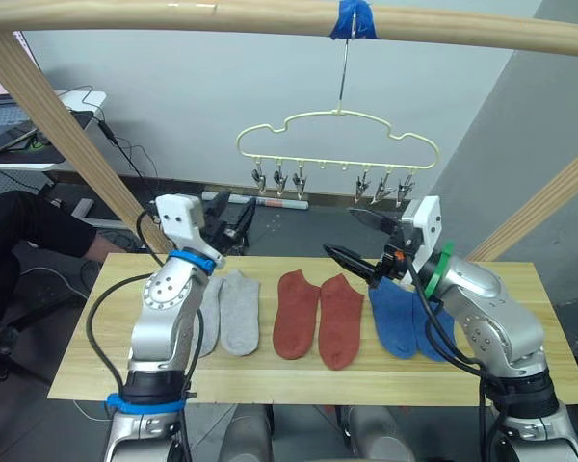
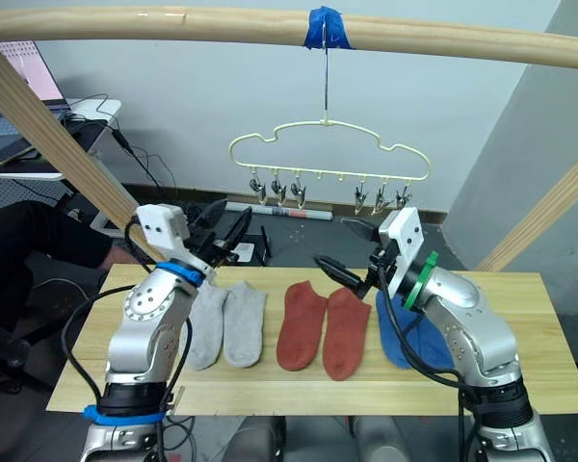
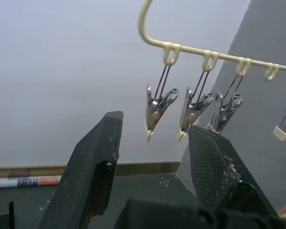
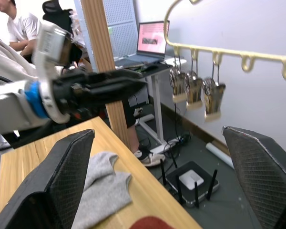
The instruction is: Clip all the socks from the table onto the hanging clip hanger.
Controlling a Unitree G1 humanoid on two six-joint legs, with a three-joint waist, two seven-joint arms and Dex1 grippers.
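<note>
Three pairs of socks lie flat in a row on the table [image 1: 299,380]: grey socks [image 1: 229,310] on the left, rust red socks [image 1: 318,318] in the middle, blue socks [image 1: 400,322] on the right, partly behind my right arm. The cream clip hanger [image 1: 337,144] hangs above and beyond the table's far edge, and its silver clips [image 3: 157,107] hold nothing. My left gripper [image 1: 239,219] is raised over the far edge above the grey socks, open and pointing at the leftmost clips. Over the red and blue socks, my right gripper [image 1: 339,231] is open and holds nothing.
A round wooden pole [image 1: 222,17] spans the top and carries the hanger's hook under blue tape [image 1: 350,19]. Slanted poles stand at left [image 1: 67,135] and right [image 1: 549,207]. A person [image 1: 29,226] sits at far left by a desk with a laptop [image 4: 150,43]. A router [image 4: 190,181] lies on the floor.
</note>
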